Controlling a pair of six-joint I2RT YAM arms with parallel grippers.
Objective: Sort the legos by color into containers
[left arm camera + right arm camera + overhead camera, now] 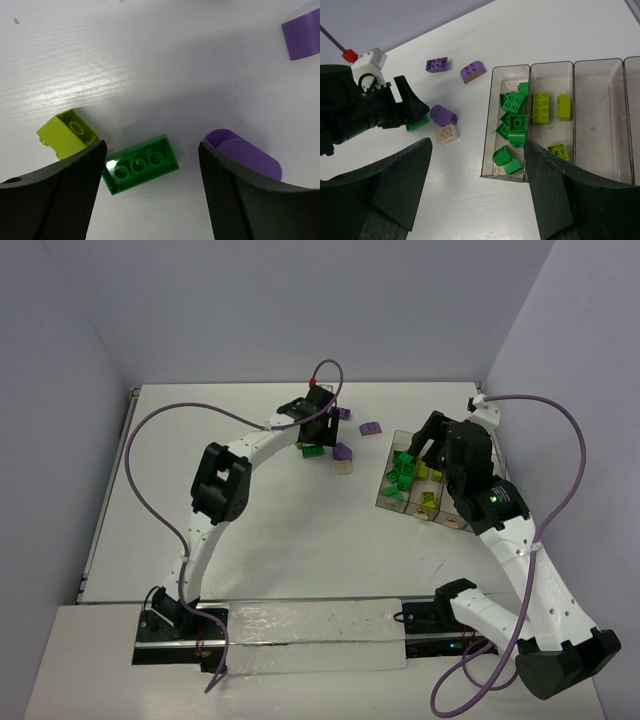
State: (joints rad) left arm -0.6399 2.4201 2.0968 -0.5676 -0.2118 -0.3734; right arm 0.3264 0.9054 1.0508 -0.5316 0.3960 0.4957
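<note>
the left claw (152, 150) sits low over the desk (150, 60), spread open and gripping nothing. a green brick (141, 164) lies on the desk between its fingers, one end close against the finger on the left of the wrist view, the other end apart from the opposite finger. a lime brick (67, 132) lies just outside that first finger. a round purple brick (242, 152) lies just outside the other finger, partly hidden by it. a tan brick (446, 133) lies just beside the round purple one, on the side toward the arms' bases. two more purple bricks (436, 64) lie farther out on the desk, near each other.

the right claw (477, 150) is open too and holds nothing — it hangs above the bins (502, 176), which stand to the right of the loose bricks. the bin nearest those bricks holds a heap of green bricks (512, 125). the next bin holds three lime bricks (542, 107) — two side by side and one apart, nearer the wrist camera. in the top view the right arm's wrist covers part of the bins.
</note>
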